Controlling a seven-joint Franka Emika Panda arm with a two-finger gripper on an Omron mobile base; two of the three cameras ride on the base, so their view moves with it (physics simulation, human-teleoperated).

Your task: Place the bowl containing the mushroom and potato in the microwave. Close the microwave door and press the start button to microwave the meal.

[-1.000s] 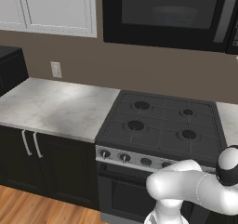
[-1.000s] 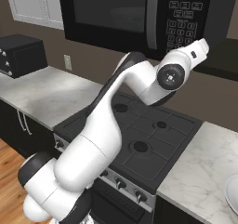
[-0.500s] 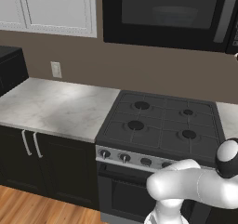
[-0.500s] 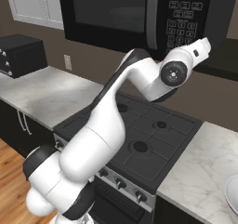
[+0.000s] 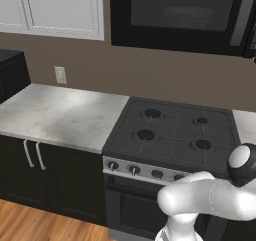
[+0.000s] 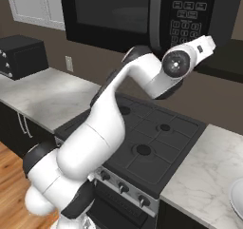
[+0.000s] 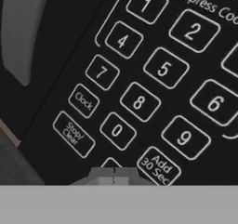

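Observation:
The black microwave (image 5: 180, 17) hangs above the stove with its door (image 6: 109, 12) closed and the long handle (image 6: 155, 14) beside the keypad (image 6: 186, 14). Behind the dark glass a faint pale bowl shape (image 5: 186, 16) shows. The mushroom and potato are hidden. My arm reaches up so the hand (image 6: 201, 45) sits at the lower part of the keypad. In the hand view the keypad fills the frame very close, with the 0 button (image 7: 116, 131) and the Add 30 Sec button (image 7: 157, 166) just above my gripper (image 7: 114, 175), whose tips are pressed together, holding nothing.
A black gas stove (image 5: 172, 130) stands under the microwave, with marble counter (image 5: 60, 110) to its left and right. A black box-shaped appliance (image 6: 21, 57) sits at the far left. A white dish edge (image 6: 237, 197) shows at the right counter. White cabinets (image 5: 50, 7) hang upper left.
The hand has crept slightly up and to the right toward the keypad, and the elbow has risen a little. Nothing else has moved.

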